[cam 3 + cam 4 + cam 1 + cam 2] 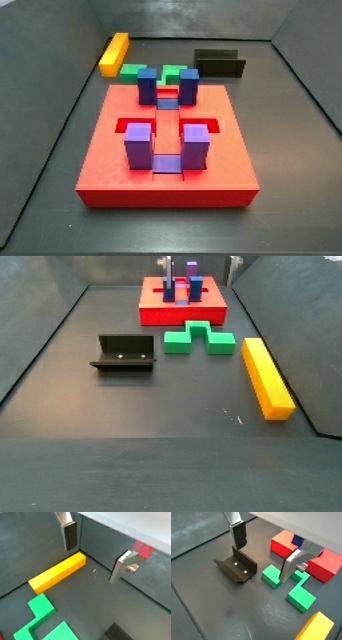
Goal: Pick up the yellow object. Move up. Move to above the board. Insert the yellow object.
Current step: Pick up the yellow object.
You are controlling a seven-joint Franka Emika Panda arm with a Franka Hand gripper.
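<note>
while the yellow object (267,377) lies flat, the gripper (93,554) jaws hang empty.

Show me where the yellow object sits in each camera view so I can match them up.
Wrist view: the yellow object lies on the floor past the open gripper.
Wrist view: only its end shows at a corner.
Side view: far left corner.
Side view: along the right wall.
Shared landmark: the green blocks beside it.
</note>
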